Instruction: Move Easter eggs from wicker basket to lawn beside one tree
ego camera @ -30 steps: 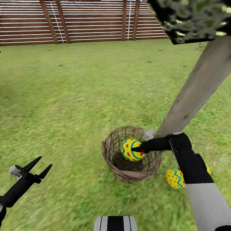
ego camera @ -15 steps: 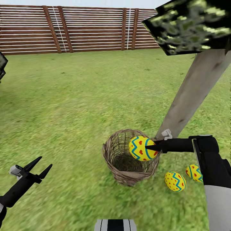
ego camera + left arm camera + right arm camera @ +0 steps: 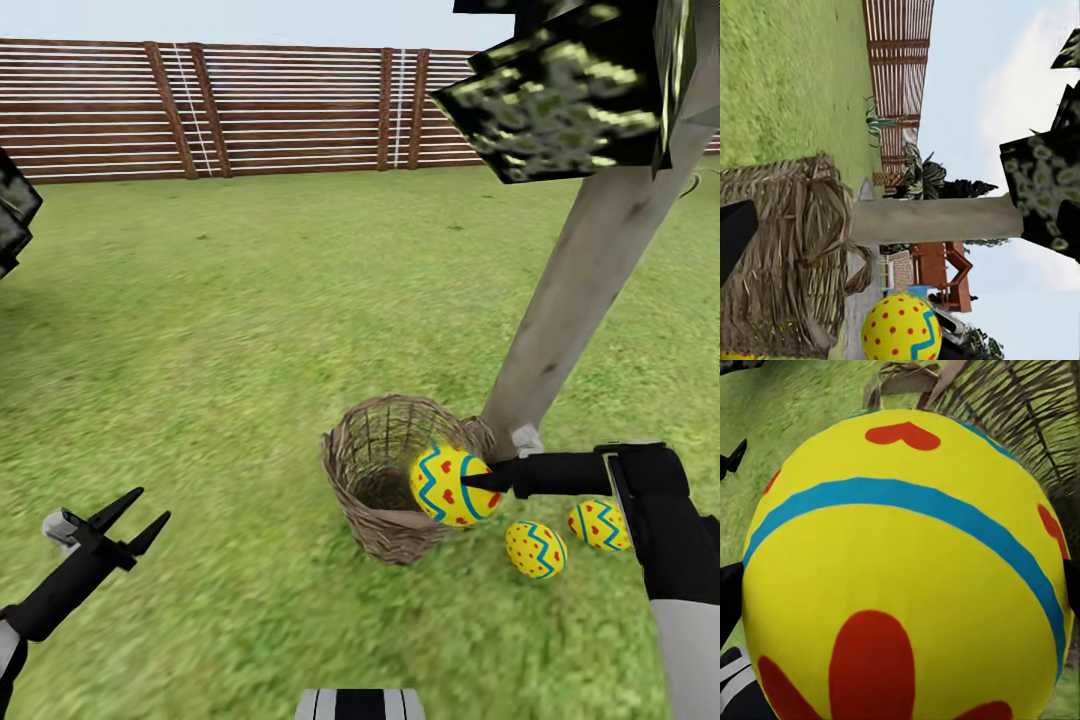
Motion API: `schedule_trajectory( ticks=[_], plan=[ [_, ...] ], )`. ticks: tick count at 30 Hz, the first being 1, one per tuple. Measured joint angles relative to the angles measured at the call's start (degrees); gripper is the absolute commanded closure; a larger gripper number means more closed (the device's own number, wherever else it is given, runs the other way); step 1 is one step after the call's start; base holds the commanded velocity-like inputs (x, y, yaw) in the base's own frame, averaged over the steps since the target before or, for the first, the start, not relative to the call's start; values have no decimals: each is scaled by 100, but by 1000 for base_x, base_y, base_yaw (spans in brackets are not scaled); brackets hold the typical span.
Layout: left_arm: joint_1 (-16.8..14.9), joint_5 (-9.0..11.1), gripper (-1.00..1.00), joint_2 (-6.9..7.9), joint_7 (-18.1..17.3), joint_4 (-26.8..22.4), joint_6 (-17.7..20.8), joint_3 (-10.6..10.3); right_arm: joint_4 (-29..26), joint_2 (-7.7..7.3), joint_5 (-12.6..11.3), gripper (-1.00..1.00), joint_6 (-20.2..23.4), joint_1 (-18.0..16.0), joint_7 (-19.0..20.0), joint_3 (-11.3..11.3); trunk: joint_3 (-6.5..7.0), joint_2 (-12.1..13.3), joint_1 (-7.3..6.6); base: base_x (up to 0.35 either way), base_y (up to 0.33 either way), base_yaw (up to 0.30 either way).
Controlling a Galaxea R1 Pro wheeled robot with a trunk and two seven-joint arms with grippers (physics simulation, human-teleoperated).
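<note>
My right gripper (image 3: 470, 482) is shut on a yellow Easter egg (image 3: 440, 490) with red marks and blue bands, held over the right rim of the wicker basket (image 3: 385, 500). That egg (image 3: 907, 570) looms large in the right wrist view, with basket weave (image 3: 1012, 405) behind it. Two more yellow eggs (image 3: 535, 548) (image 3: 598, 524) lie on the lawn (image 3: 250, 330) right of the basket, near the foot of the tree trunk (image 3: 570, 290). My left gripper (image 3: 140, 512) is open and holds nothing, low at the left. The left wrist view shows the basket (image 3: 787, 255), the trunk (image 3: 937, 219) and the held egg (image 3: 900, 328).
A brown slatted fence (image 3: 250, 105) closes the lawn at the back. Dark mottled leaf panels (image 3: 560, 100) hang over the trunk at the upper right, and another (image 3: 15, 215) juts in at the left edge. Grass stretches wide to the left and behind the basket.
My right gripper has carried the egg up out of the basket and rightward over its rim. The head camera has tilted up, bringing more sky above the fence into view.
</note>
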Motion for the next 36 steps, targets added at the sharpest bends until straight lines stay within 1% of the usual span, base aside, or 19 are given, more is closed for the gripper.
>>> schedule_trajectory(
  ticks=[3, 5, 6, 7, 8, 9, 11, 13, 15, 18, 19, 21, 23, 24, 25, 27, 30, 32, 36],
  plan=[
    [-1, -5, -100, -8, -7, -367, 3, -48, -1, -80, 5, 100, -7, 277, -1, -1, 0, 0, 0, 0, -285, 0],
    [-4, -8, -100, -7, -7, -428, -7, -299, -6, -127, 11, 100, -7, 356, 0, -49, 0, 0, 0, 0, -305, 0],
    [-2, -7, -100, -9, -8, -455, -12, -468, -14, -148, 11, 100, -8, 374, -1, -144, 0, 0, 0, 0, -307, 0],
    [-5, -4, -100, -9, -8, -494, -18, -556, -16, -160, 9, 100, -7, 381, 0, -256, 0, 0, 0, 0, -308, 0],
    [-6, -3, -100, -10, -8, -535, -42, -607, -18, -190, 6, 100, -8, 383, -1, -423, 0, 0, 0, 0, -308, 0],
    [-2, -3, -100, -8, -9, -558, -81, -639, -21, -272, -8, 100, -8, 385, -1, -676, 0, 0, 0, 0, -308, 0],
    [-1, -4, -100, -5, -9, -565, -104, -649, -20, -395, -278, 100, -4, 387, 0, -919, 0, 0, 0, 0, -308, 0],
    [-4, -4, -100, -9, -9, -584, -110, -657, -9, -657, -788, 100, -1, 421, 1, -1004, 0, 0, 0, 0, -308, 0],
    [-4, 3, -100, -16, -30, -704, -103, -657, -3, -784, -1199, 100, -5, 553, 0, -1027, 0, 0, 0, 0, -308, 0],
    [-3, -1, -100, -34, -327, -1272, -75, -682, 189, -804, -1319, 100, -101, 642, 1, -1027, 0, 0, 0, 0, -308, 0],
    [-4, -10, -100, -69, -378, -1356, -65, -754, 264, -803, -1326, 100, -149, 651, 1, -1026, 0, 0, 0, 0, -309, 0],
    [-3, -11, -100, -126, -422, -1515, -40, -1030, 359, -799, -1313, 100, -191, 662, 0, -1026, 0, 0, 0, 0, -301, 0],
    [16, 9, -100, -140, -437, -2064, 4, -1382, 598, -793, -1255, 100, -311, 673, 2, -1025, 0, 0, 0, 0, -108, 0],
    [38, 7, -100, -144, -439, -2247, 11, -1459, 791, -789, -1105, 100, -481, 676, -26, -1025, 0, 0, 0, 0, -19, 0],
    [126, 0, -100, -145, -440, -2380, 8, -1623, 1112, -783, -717, 100, -873, 680, -155, -1023, -1, 0, 1, 0, -10, 0],
    [249, -12, -100, -144, -436, -2418, -19, -1866, 1273, -780, -553, 100, -1088, 679, -236, -1025, 0, 0, 1, -131, -84, 0],
    [324, -16, -100, -127, -443, -2455, -45, -2336, 1422, -793, -509, 100, -1252, 679, -297, -1030, 0, 0, 3, -243, -194, 0],
    [339, -18, -100, -113, -445, -2475, -57, -2477, 1454, -792, -500, 100, -1328, 679, -356, -1031, 0, 0, 3, -251, -235, 0],
    [344, -22, -100, -110, -441, -2495, -61, -2536, 1469, -774, -508, 100, -1506, 686, -1140, -1029, 0, 0, 5, -179, -212, 0]
  ],
)
